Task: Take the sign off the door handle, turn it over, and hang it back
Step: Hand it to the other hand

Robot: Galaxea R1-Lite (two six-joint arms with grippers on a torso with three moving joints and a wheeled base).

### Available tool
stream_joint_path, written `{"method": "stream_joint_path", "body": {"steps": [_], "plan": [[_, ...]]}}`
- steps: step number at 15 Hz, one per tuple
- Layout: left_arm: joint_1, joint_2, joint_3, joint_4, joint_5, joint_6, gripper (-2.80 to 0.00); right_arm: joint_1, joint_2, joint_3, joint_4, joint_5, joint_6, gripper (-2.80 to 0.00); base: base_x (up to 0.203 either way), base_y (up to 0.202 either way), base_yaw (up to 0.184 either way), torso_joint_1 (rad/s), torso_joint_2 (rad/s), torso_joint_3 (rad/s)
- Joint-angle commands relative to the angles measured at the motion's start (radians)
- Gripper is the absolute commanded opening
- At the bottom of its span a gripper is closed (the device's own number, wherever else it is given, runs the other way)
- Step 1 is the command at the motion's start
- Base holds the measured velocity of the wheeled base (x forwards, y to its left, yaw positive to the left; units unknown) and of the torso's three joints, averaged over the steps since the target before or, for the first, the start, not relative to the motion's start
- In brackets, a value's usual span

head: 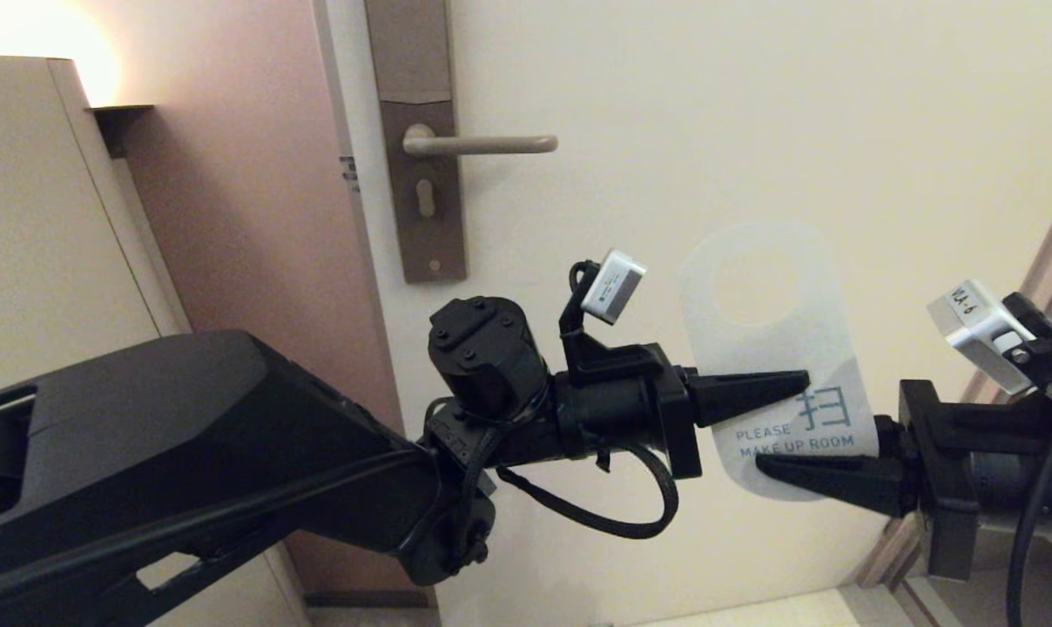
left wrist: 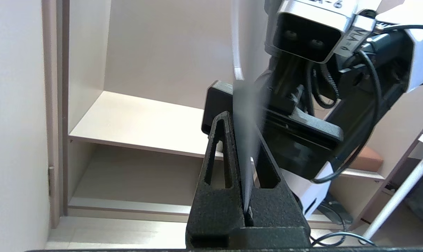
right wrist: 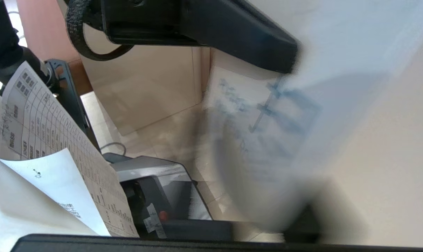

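Note:
The sign [head: 765,340] is off the door handle [head: 482,144] and hangs in the air to the handle's lower right, in front of the door. Its white face with teal "PLEASE MAKE UP ROOM" faces me and its oval hole is at the top. My left gripper [head: 800,380] reaches in from the left and is shut on the sign's middle. The left wrist view shows the sign [left wrist: 244,140] edge-on between the pressed fingers [left wrist: 220,147]. My right gripper [head: 765,466] is open at the sign's lower end. One of its fingers [right wrist: 316,224] shows behind the blurred sign [right wrist: 285,115].
The brown backplate [head: 417,174] with its keyhole stands at the door's left edge. A beige cabinet [head: 56,218] is at the far left and a door frame [head: 1048,261] at the right. Shelves [left wrist: 134,119] and printed papers [right wrist: 40,140] show in the wrist views.

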Motion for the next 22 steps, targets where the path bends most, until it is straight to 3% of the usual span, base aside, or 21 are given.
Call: {"method": "stream_joint_path", "body": {"steps": [1,13,14,15,22], "plan": [[-0.001,-0.008,0.014,-0.006,-0.003,-0.004,-2.8,0.001,-0.01,0.006,-0.001,0.004,-0.003,-2.8,0.0,0.0,0.0,0.0,0.0,0.0],[-0.019,-0.012,0.044,-0.023,0.015,-0.004,-2.8,0.001,-0.018,0.017,-0.001,0.003,-0.003,-2.8,0.0,0.0,0.0,0.0,0.0,0.0],[-0.02,-0.012,0.05,-0.023,0.015,-0.004,-1.0,0.001,-0.019,0.02,-0.001,0.003,-0.003,-2.8,0.0,0.0,0.0,0.0,0.0,0.0],[-0.02,-0.014,0.058,-0.025,0.015,-0.004,0.0,0.001,-0.02,0.026,-0.001,0.003,-0.003,-2.8,0.0,0.0,0.0,0.0,0.0,0.0],[-0.018,-0.04,0.092,-0.026,0.015,-0.004,0.0,-0.001,-0.023,0.033,-0.001,0.002,-0.005,-2.8,0.0,0.0,0.0,0.0,0.0,0.0]]}}
